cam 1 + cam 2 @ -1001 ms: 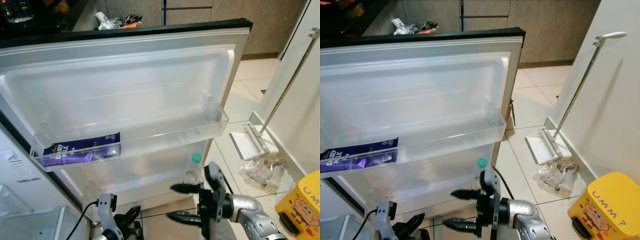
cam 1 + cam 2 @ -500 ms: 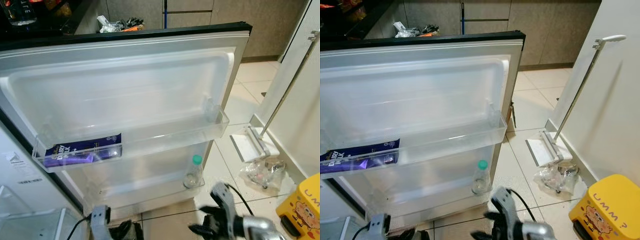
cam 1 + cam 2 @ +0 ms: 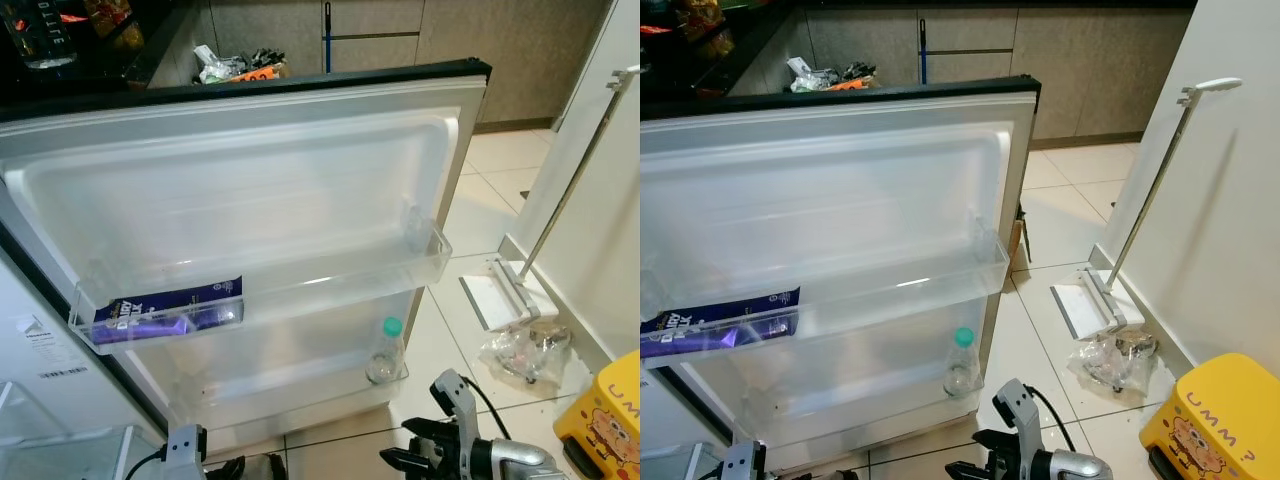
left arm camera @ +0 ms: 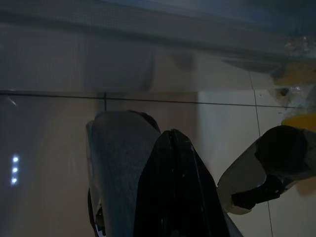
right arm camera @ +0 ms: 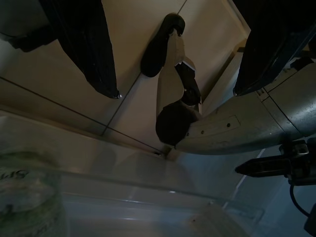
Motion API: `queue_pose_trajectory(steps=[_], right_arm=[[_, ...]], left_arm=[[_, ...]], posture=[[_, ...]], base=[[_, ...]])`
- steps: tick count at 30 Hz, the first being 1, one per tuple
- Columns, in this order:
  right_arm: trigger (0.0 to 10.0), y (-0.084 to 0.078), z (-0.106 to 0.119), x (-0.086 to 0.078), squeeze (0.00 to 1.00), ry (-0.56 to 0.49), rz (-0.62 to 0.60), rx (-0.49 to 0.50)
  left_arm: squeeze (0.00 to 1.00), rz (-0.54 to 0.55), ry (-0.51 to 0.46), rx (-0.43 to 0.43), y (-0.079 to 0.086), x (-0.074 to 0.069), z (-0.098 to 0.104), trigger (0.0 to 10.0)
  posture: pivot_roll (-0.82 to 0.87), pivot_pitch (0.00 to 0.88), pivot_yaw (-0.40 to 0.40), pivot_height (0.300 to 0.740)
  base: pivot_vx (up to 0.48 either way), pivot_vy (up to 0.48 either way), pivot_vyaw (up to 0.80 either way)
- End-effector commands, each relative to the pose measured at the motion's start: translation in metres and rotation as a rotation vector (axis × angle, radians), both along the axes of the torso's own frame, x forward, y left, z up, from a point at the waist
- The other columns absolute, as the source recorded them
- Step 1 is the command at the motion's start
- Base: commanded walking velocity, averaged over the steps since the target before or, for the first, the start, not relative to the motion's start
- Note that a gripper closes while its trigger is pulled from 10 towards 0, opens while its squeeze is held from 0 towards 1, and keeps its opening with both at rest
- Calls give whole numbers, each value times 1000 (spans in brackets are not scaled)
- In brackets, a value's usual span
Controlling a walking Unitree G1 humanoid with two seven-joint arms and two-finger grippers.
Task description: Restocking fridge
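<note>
The fridge door (image 3: 250,180) stands wide open. A purple chocolate bar (image 3: 165,312) lies at the left end of the upper door shelf (image 3: 400,275). A clear bottle with a green cap (image 3: 385,350) stands upright at the right end of the lower door shelf (image 3: 290,385). My right gripper (image 3: 405,445) hangs low over the floor tiles, below and in front of the bottle, open and holding nothing. In the right wrist view its fingers (image 5: 86,44) are spread wide and the bottle (image 5: 24,197) is close by. My left gripper (image 3: 238,468) is at the picture's bottom edge, shut and holding nothing.
A yellow box (image 3: 610,410) sits on the floor at the right, with a crumpled plastic bag (image 3: 520,350) and a white long-handled dustpan (image 3: 505,290) against the white wall. A clear drawer (image 3: 60,450) is at the bottom left.
My right gripper has dropped down and back from in front of the bottle, leaving it standing in the lower shelf. My left arm has sunk lower too. The camera has shifted slightly.
</note>
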State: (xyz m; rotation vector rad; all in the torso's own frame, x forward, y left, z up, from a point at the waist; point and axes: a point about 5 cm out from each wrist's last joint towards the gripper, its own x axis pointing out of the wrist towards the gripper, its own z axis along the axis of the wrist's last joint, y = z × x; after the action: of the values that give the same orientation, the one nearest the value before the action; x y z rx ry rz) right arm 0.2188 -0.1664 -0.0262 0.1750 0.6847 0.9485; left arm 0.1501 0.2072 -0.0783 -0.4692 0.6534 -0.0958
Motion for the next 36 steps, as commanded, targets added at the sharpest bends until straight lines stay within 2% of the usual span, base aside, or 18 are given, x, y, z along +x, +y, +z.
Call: queue_pose_trajectory(steps=[1,11,23,28,31,33,36], right_arm=[[10000,0,-3,-2,0,9,4,-9],[10000,5,-6,-5,0,10,26,-15],[10000,10,-5,-4,0,-8,60,-3],[10000,11,-5,-4,0,-8,67,0],[10000,11,-5,-4,0,-8,70,2],[10000,12,-6,-5,0,-7,73,6],[10000,12,-6,-6,0,-6,77,9]], left_arm=[[0,26,16,15,6,-2,0,10000],[0,54,3,23,11,1,2,10000],[0,73,20,29,12,1,1,10000],[0,79,50,39,11,1,-1,10000],[0,100,107,48,10,0,-4,10000],[0,112,153,51,10,-3,-7,10000],[0,124,151,60,12,-3,-7,10000]], posture=[[-91,22,-23,618],[-89,19,-23,648],[-93,12,-24,648],[-94,12,-23,648],[-94,12,-23,648],[-94,16,-22,648],[-93,18,-23,648]], base=[[0,0,0],[0,0,0],[0,0,0],[0,0,0],[0,0,0],[-480,0,0],[-480,0,0]])
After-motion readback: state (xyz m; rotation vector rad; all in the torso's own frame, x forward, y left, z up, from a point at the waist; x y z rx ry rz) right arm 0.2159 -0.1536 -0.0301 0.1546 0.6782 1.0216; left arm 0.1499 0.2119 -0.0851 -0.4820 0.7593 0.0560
